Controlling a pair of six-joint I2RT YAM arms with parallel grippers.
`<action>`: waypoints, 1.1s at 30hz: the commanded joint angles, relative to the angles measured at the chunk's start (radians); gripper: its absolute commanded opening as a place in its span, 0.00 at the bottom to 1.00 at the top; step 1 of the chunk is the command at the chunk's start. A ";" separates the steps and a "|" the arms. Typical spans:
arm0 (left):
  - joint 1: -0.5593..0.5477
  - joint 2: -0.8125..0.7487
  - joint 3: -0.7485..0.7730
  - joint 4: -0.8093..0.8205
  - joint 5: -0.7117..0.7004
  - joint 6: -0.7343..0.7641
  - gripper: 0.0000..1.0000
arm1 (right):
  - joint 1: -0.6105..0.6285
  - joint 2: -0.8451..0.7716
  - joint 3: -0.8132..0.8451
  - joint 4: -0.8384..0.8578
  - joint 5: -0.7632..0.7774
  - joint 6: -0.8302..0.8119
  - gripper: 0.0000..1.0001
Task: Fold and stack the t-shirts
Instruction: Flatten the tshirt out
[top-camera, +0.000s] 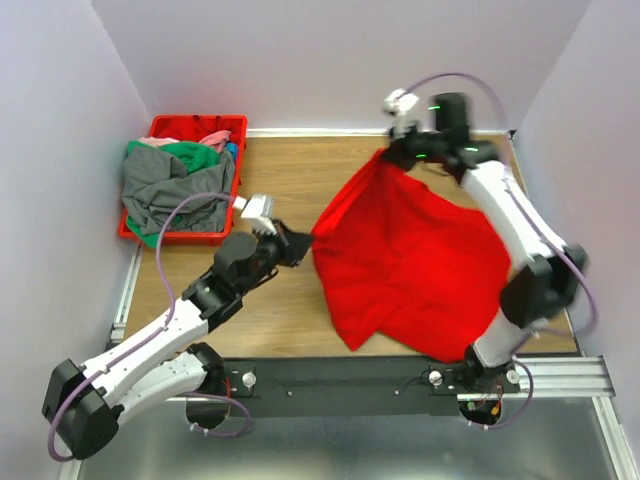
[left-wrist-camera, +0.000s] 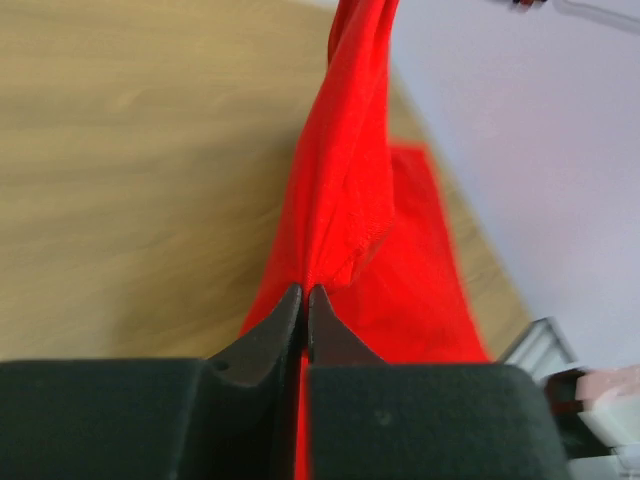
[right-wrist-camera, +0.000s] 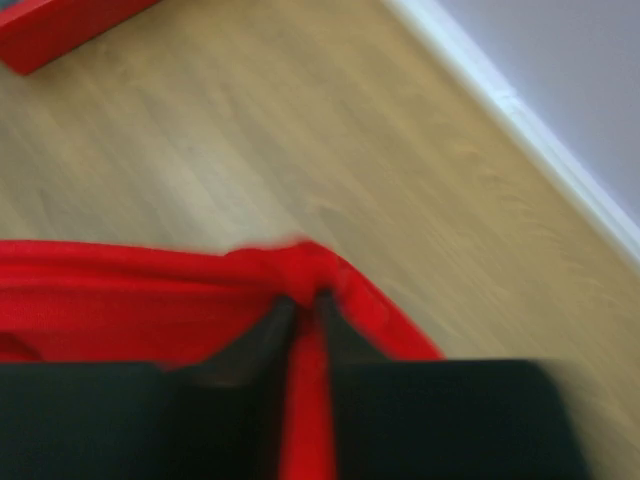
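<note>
Both the left end effector and right end effector are clamped on the red t-shirt, spread over the wooden table. Three sides are enclosed by pale walls.

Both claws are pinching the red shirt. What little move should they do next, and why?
Probably ease the left gripper and right gripper a little apart, to pull the held edge of the red shirt taut. Both are shut on it, and the cloth between them is pulled nearly straight, but the rest lies rumpled on the table, so it likely needs spreading before folding.
</note>
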 joint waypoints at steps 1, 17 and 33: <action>0.088 -0.110 -0.201 0.076 -0.025 -0.204 0.41 | 0.170 0.233 0.066 0.056 0.165 0.074 0.54; 0.119 -0.098 0.060 -0.146 0.083 0.173 0.79 | -0.029 -0.163 -0.530 0.036 0.076 0.031 1.00; 0.119 -0.070 0.258 -0.323 -0.335 0.778 0.82 | 0.105 0.039 -0.540 -0.002 0.060 -0.062 0.78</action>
